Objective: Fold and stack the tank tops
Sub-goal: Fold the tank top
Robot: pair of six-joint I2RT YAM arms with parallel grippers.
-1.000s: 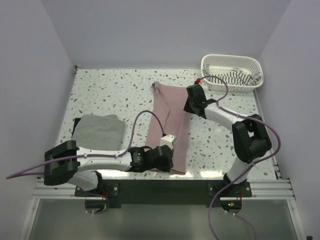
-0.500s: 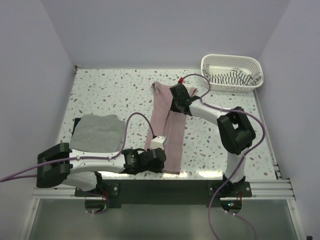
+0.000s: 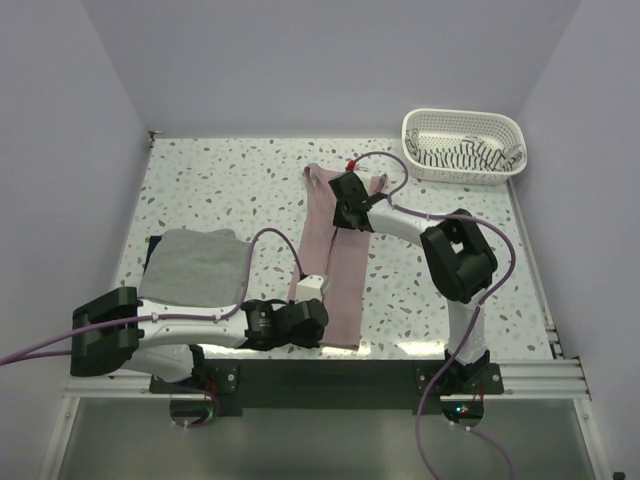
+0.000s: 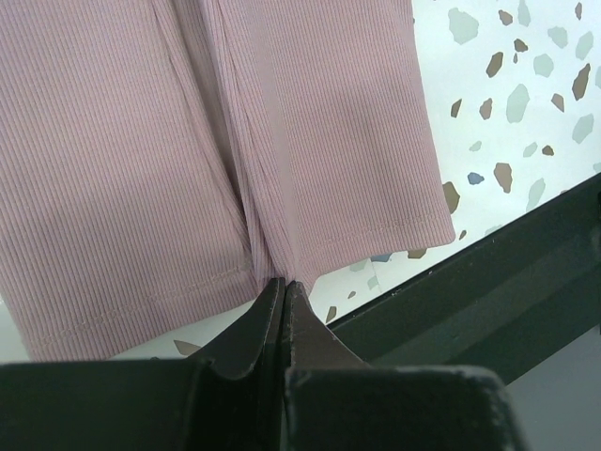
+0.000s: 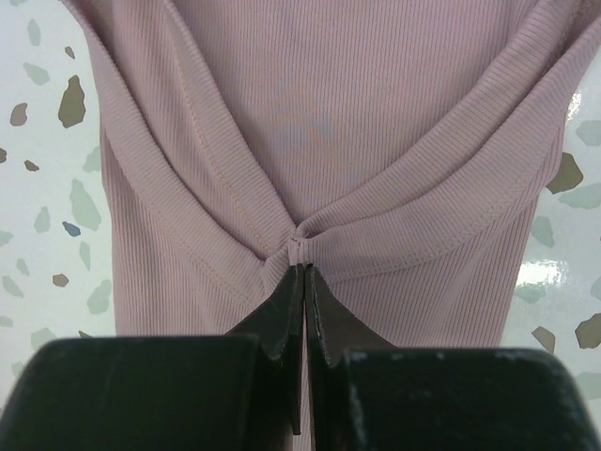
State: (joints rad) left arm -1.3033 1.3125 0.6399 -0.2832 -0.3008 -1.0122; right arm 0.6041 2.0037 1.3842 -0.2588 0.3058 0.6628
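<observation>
The dusty pink tank top [image 3: 338, 262] lies lengthwise in the table's middle, folded narrow. My left gripper [image 3: 312, 322] is shut on its near hem [image 4: 282, 272], which bunches at the fingertips. My right gripper [image 3: 345, 208] is shut on its far end, pinching the strap area [image 5: 300, 246] into a pucker. A folded light grey tank top [image 3: 195, 266] lies at the left. The black-and-white striped tank top [image 3: 465, 156] sits in the basket. The dark navy one peeks out from under the grey one.
A white lattice basket [image 3: 420, 128] stands at the far right corner. The table's black front edge [image 4: 488, 272] runs just past the pink hem. Purple cables trail from both arms.
My right gripper has carried the pink top's right side leftward over itself; the top is now narrower. My left gripper shifted slightly left with the near hem.
</observation>
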